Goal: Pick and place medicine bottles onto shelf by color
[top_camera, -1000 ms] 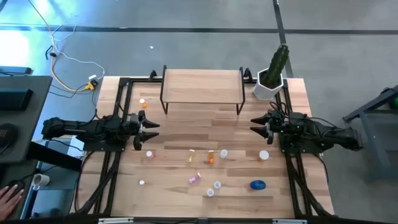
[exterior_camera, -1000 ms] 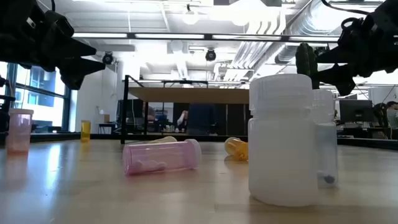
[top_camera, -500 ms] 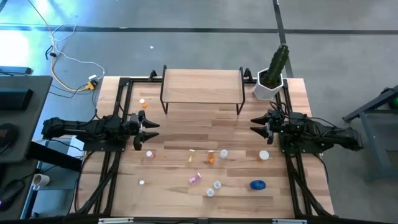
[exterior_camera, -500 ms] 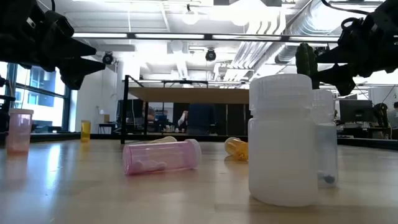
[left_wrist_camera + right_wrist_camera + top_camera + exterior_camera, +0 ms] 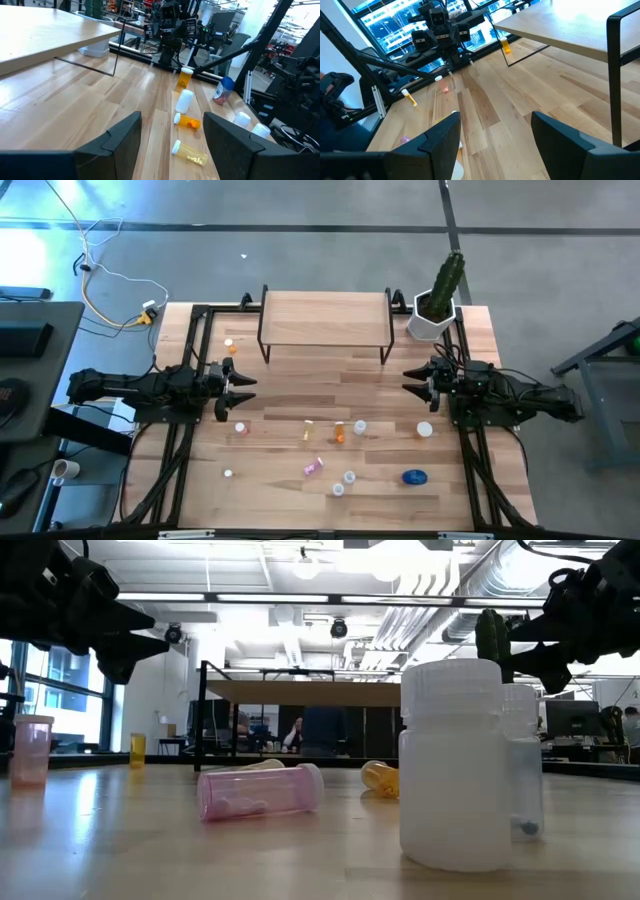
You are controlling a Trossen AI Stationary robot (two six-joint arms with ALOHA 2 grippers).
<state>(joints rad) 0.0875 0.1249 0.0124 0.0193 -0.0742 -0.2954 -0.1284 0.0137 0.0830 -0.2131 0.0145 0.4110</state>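
Several small medicine bottles stand or lie on the near half of the table: an orange one, a yellowish one, pink ones, white ones and a squat blue jar. One orange bottle stands by the shelf's left legs. The shelf, a light-wood board on black legs, stands at the far middle with nothing on it. My left gripper hovers open at the table's left and my right gripper hovers open at its right. Each points level toward the other, above the table.
A white pot with a green cactus stands at the far right, beside the shelf. Black frame rails run along both table sides under the arms. Bare wood lies between the two grippers, in front of the shelf.
A person's hand beside the table's near left corner has drawn out of the high view. Both arms and all bottles have kept still.
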